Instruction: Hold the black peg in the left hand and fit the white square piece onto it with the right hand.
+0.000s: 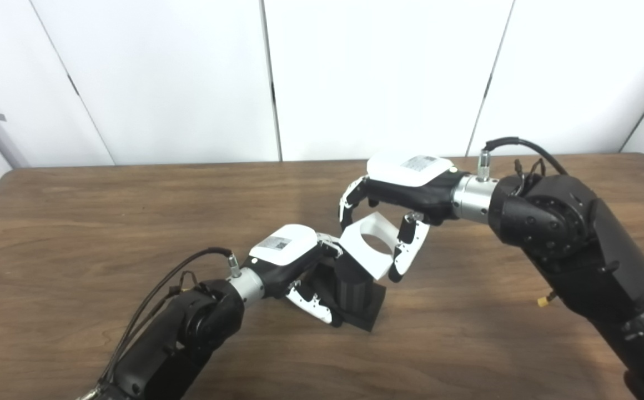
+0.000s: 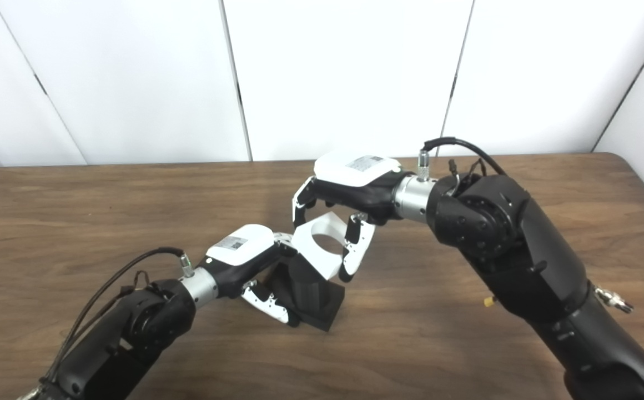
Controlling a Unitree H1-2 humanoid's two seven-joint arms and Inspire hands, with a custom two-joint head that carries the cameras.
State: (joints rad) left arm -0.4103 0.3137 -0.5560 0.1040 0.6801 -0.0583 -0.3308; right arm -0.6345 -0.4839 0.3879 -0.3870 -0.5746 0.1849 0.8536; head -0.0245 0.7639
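The left hand (image 1: 294, 266) is wrapped around the black peg (image 1: 353, 289), a ribbed upright post on a flat square base that rests on the tabletop (image 1: 105, 222) near the middle. Fingers sit on the far side of the post and the thumb on the near side, so the peg is braced where it stands rather than lifted.

The right hand (image 1: 400, 194) grasps the white square piece (image 1: 369, 244), fingers on its far edge and thumb on the near edge. The piece is tilted, its round hole facing up and toward the camera, and its lower corner lies against or just over the top of the peg; the frames do not show whether the hole has caught the post yet.

Both parts look like rigid plastic, light and unlikely to bend or break. The white piece is smooth, so an edge pinch could slip or let it twist if it is pressed down off-centre. Holding it by opposite edges, clear of the hole, seems the right grip. It probably needs levelling so the hole lines up with the post before it is pushed down, while the left hand keeps the base from tipping or sliding on the smooth wood
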